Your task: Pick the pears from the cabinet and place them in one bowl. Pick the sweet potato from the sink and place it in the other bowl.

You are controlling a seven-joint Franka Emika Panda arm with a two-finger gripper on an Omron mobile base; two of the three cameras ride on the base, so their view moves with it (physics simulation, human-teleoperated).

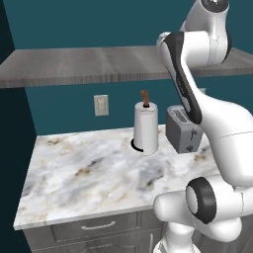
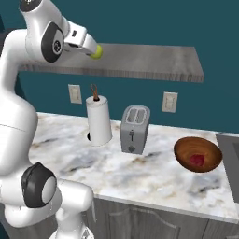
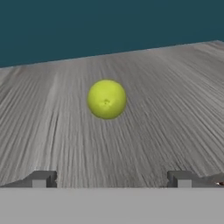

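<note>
**Pears: one on the cabinet, one in the dark bowl**

Pears are split between two places as we see them. Starting with the biggest thing, the marble desk (image 2: 140, 172) runs across both base views, with grey drawer fronts (image 1: 99, 227) below its front edge. Above it hangs the cabinet (image 1: 89, 64), a long grey wood-grain slab against the teal wall. Our white arm (image 1: 222, 133) rises from the base and reaches up to the cabinet's level.

On the desk, the paper towel roll (image 2: 99, 120) stands upright on its holder, and the toaster (image 2: 135, 128) stands just beside it, apart from it. Further right in the right base view sits the dark reddish-brown bowl (image 2: 207, 164), well apart from the toaster; the dark red pear (image 2: 197, 159) lies inside it. At the right edge of that view we catch a dark grey corner of the sink (image 2: 231, 156). Two wall outlets (image 2: 170, 101) show on the wall behind.

The gripper (image 3: 111, 179) is spread wide, holding nothing; its two finger tips (image 3: 42, 179) stand far apart low in the hand view. The yellow-green pear (image 3: 106, 99) rests on the cabinet's top ahead of the gripper, between the lines of the two tips and not touching them. In the right base view the same pear shows at the end of the hand.
</note>
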